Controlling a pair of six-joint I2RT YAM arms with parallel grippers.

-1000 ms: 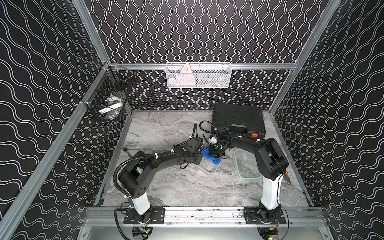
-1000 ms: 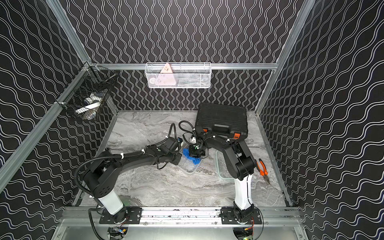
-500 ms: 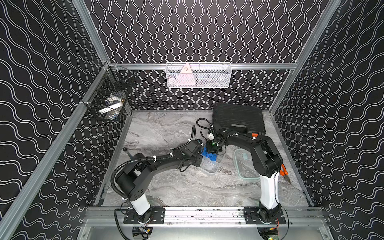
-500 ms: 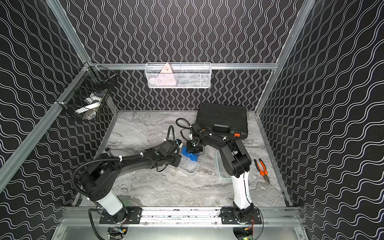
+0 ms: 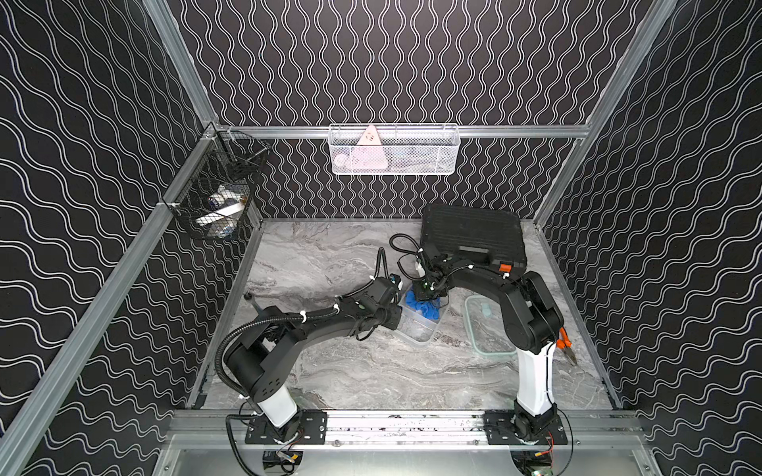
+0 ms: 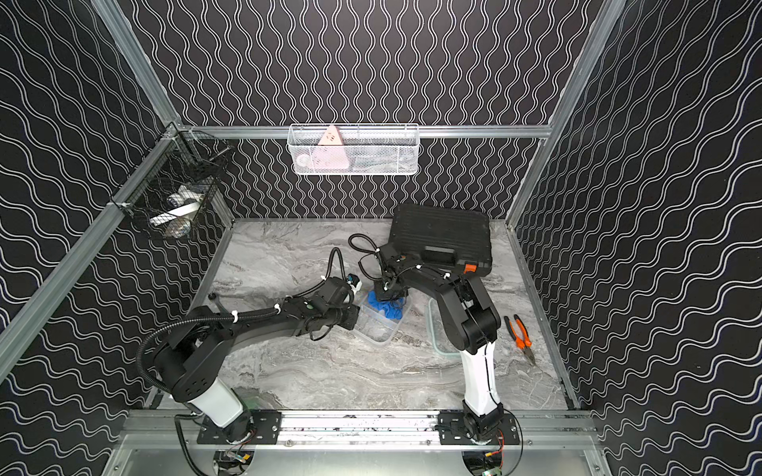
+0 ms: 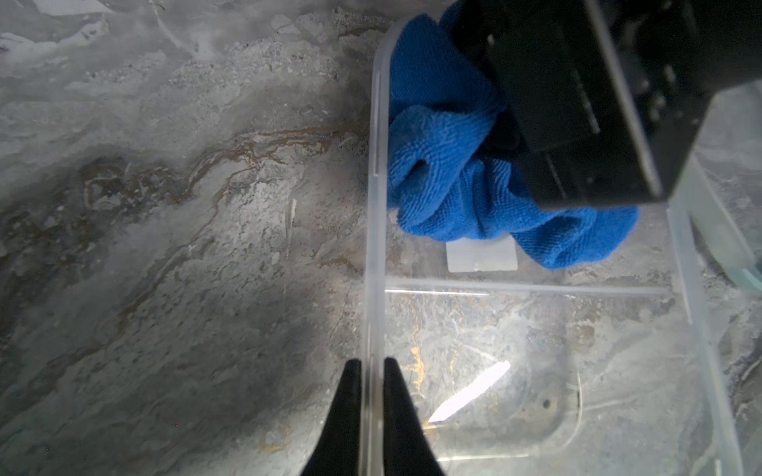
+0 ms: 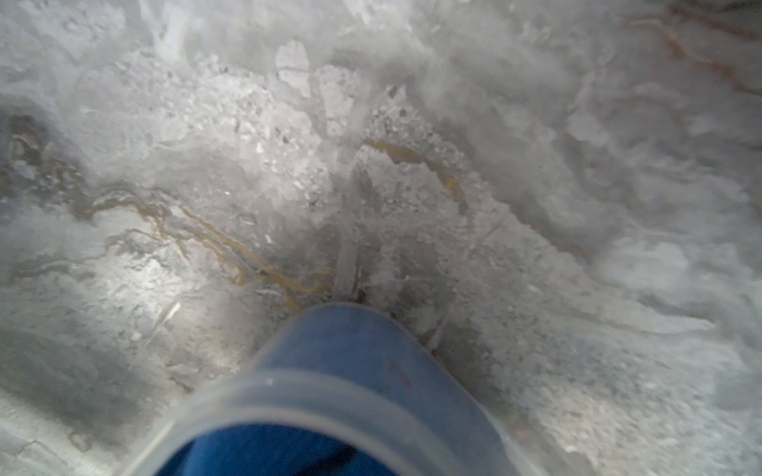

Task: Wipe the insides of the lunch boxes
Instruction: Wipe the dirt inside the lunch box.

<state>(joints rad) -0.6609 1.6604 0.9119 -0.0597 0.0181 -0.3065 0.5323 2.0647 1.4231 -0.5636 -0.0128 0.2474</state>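
Note:
The clear lunch box (image 5: pixel 418 329) (image 6: pixel 381 325) lies open mid-table, with a divider (image 7: pixel 523 286) across it. My left gripper (image 7: pixel 370 364) is shut on its side wall, one finger inside and one outside. A bunched blue cloth (image 5: pixel 421 308) (image 6: pixel 387 310) (image 7: pixel 445 173) fills the far compartment. My right gripper (image 5: pixel 426 294) (image 6: pixel 389 294) comes down on it from above, shut on the cloth; its fingertips are buried in the folds. In the right wrist view the cloth (image 8: pixel 255 457) shows behind the box's rounded corner (image 8: pixel 288 395). The near compartment is bare.
The flat lid (image 5: pixel 488 327) (image 6: pixel 438 334) with a pale green rim lies right of the box, partly under the right arm. A black ribbed case (image 5: pixel 474 235) sits at the back right. Orange pliers (image 6: pixel 520 336) lie near the right wall. Wire baskets (image 5: pixel 393 150) (image 5: pixel 218 202) hang on the walls.
My right gripper has slid the blue cloth a little toward the far end of the box. The left gripper keeps its hold on the wall, almost still.

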